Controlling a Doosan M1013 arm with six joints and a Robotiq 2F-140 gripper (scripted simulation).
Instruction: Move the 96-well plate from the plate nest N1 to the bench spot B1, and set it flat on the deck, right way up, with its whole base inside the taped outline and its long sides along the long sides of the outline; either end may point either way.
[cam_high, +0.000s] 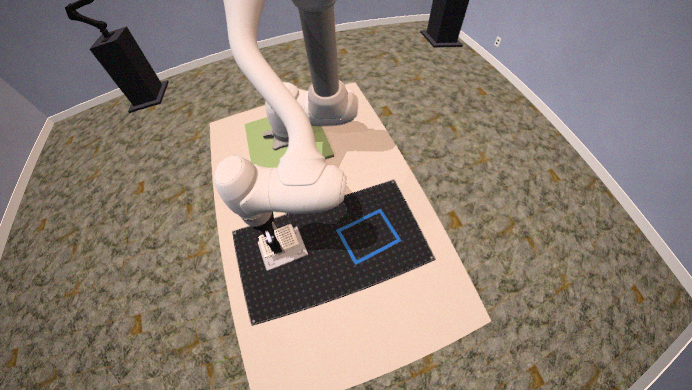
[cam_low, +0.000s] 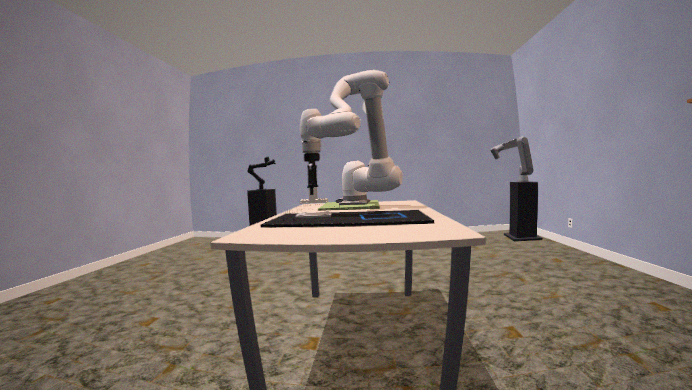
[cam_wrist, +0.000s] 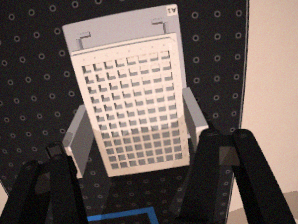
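Fingers of the gripper (cam_wrist: 135, 133) were clamped on the plate (cam_wrist: 133, 111), lifted just above its holder (cam_high: 285, 258), with the blue outline (cam_high: 368, 236) beside the holder not yet reached.

You will find almost no writing here. The only mark is a small dark label on the far right corner of the pale grey rectangular plate nest (cam_wrist: 121, 30), seen in the wrist view; its characters read A1, upside down. The white 96-well plate (cam_wrist: 135, 108) with its grid of wells carries no lettering you can make out.
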